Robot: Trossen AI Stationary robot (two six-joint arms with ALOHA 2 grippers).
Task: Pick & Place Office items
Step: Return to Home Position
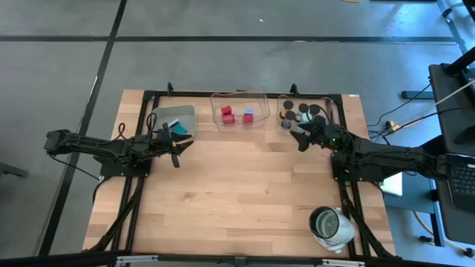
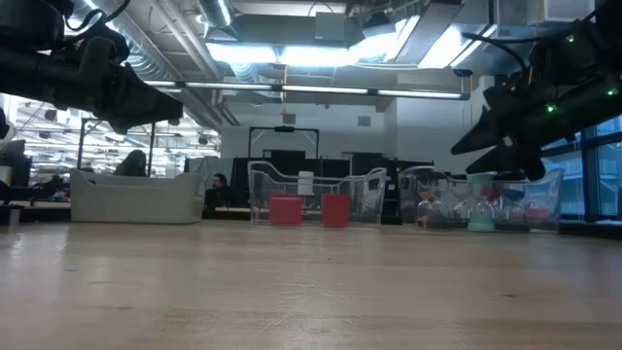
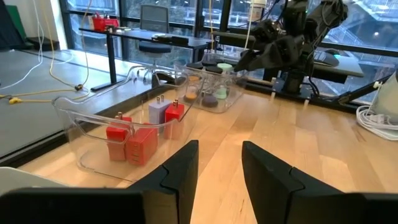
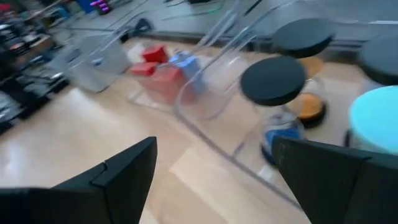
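From above, we are seeing the left gripper (image 1: 176, 156) and right gripper (image 1: 300, 139) hovering either side of the middle clear tray (image 1: 239, 99), red blocks (image 1: 228, 114) lying inside it. Through the left wrist, its fingers (image 3: 180, 173) are standing apart, empty. Through the right wrist, fingers (image 4: 118, 177) are gaping wide, black-capped hourglasses (image 4: 273, 82) sitting in the bin (image 4: 205, 140) beside that tray.

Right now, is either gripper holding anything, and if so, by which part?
Nothing is held: the left gripper and the right gripper both hang open and empty above the table.
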